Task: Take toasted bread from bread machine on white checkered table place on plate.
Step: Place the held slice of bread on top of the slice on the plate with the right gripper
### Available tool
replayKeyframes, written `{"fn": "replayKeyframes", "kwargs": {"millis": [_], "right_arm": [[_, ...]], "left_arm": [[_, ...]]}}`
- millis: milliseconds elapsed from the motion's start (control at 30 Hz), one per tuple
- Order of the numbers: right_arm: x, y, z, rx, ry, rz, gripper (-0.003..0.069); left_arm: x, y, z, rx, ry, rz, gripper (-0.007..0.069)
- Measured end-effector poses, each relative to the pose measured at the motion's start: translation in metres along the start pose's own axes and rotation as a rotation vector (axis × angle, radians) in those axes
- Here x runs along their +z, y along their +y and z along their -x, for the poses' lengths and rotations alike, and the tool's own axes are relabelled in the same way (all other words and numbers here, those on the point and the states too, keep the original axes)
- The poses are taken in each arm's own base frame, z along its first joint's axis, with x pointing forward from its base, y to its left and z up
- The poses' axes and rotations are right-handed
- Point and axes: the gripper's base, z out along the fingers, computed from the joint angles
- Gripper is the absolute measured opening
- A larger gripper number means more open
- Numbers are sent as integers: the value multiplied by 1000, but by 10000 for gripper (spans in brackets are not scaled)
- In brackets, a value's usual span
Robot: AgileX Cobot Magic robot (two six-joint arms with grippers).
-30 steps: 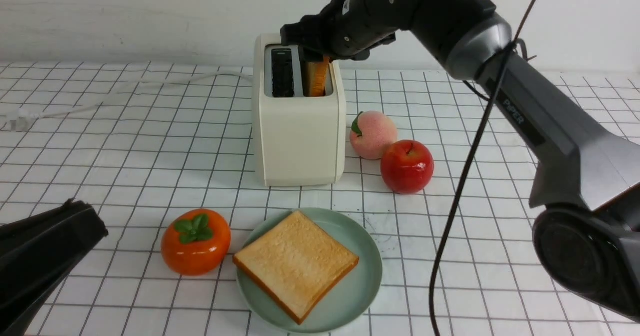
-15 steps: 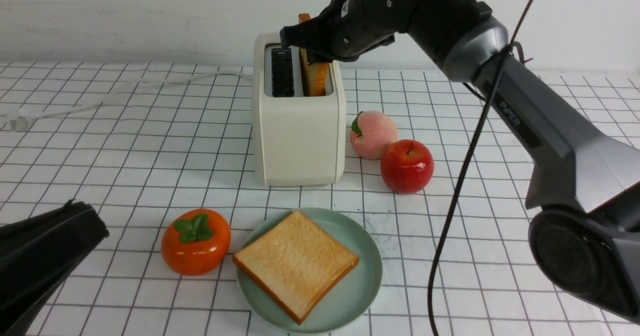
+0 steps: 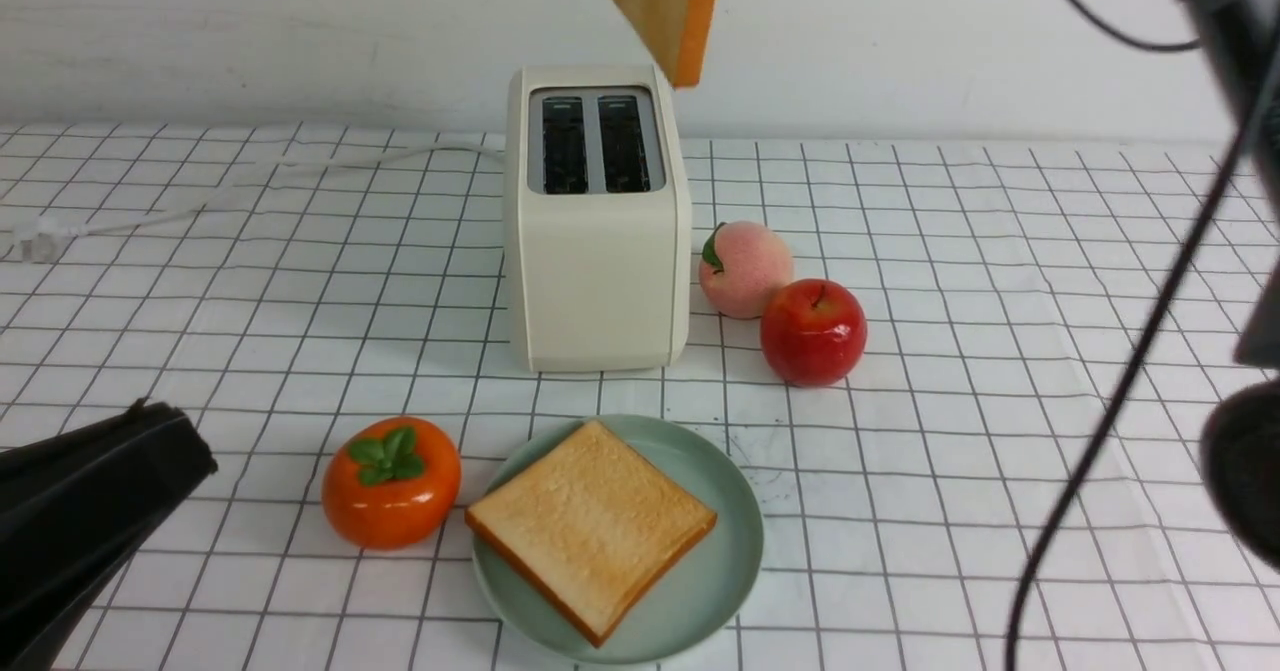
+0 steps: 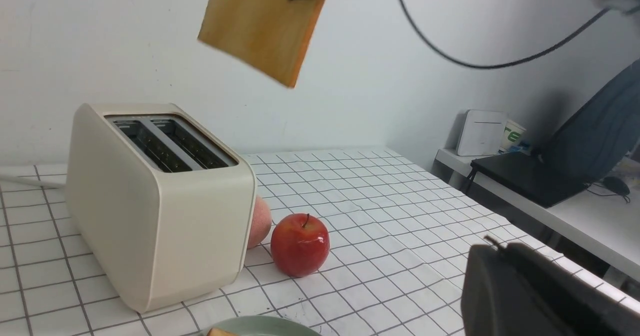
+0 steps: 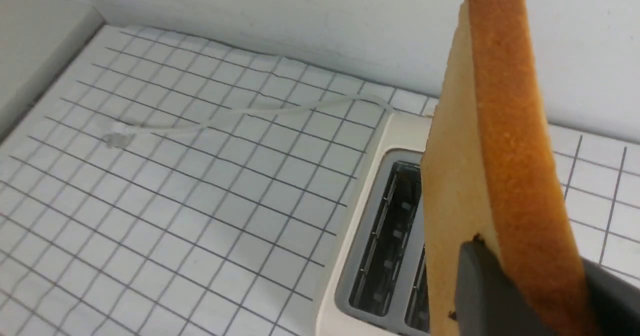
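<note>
A square slice of golden-tan toast with an orange-brown crust (image 3: 665,6) is held in the air above the far right corner of the boxy cream-white two-slot toaster (image 3: 597,271), clear of it. The slice is carried on edge: its broad faces stand near upright, and one tan face is turned towards the left edge of the white checkered table (image 3: 1000,251). A crust edge is turned towards the near edge. The slice is tilted, so that one corner is lowest and points down at the toaster's top. Being square, it shows no longer side. Its upper part is cut off in the front view. It is pinched across its thickness by the right gripper (image 5: 530,261), whose dark grey fingers are set narrow, one on each face.

Both dark slots of the toaster are seen empty. The toaster stands towards the far edge of the table, about midway along it. A white power cord (image 3: 300,166) is led from behind it towards the left edge.

A pale pink peach (image 3: 745,269) lies just beside the toaster's right side. A glossy red apple (image 3: 813,331) lies close against the peach on its near side; whether they touch cannot be told.

A round mint-green plate (image 3: 735,551) is set at the near edge, in front of the toaster. A second slice of toast (image 3: 592,531) lies flat on it, one corner pointing at the near edge. An orange persimmon with a green leaf cap (image 3: 391,482) sits just beside the plate's left rim.

The black left gripper (image 3: 170,451) is seen low at the near left corner, its jaws closed together.
</note>
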Motion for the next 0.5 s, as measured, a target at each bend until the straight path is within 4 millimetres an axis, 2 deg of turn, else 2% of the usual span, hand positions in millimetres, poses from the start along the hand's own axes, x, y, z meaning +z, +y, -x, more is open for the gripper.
{"fn": "replayKeyframes", "kwargs": {"millis": [33,67,100,133,200,233,267,300,367,400,433,500], "right_arm": [[-6,1,2,-2,-9,4,108],[-29,8,9,-4,-36,37,108],[-32,8,10,-6,-39,37,108],[-54,14,14,-11,-42,71,108],[-64,17,11,-20,-12,92,108],[-81,19,8,-36,13,98,108],[-77,18,6,-36,29,95,108],[-92,17,-2,-50,71,84,108],[-104,12,-24,-50,168,50,108],[-104,11,-27,-49,179,46,108],[-112,4,-58,-36,287,16,108],[-116,-3,-93,-8,391,6,108]], "left_arm": [[0,0,0,0,0,0,-2],[0,0,0,1,1,-1,-2],[0,0,0,1,1,-1,-2],[0,0,0,1,0,0,-1],[0,0,0,1,1,-1,1],[0,0,0,1,1,-1,2],[0,0,0,1,1,-1,2],[0,0,0,1,1,-1,3],[0,0,0,1,1,-1,4],[0,0,0,1,0,0,4],[0,0,0,1,0,0,5],[0,0,0,1,0,0,5]]}}
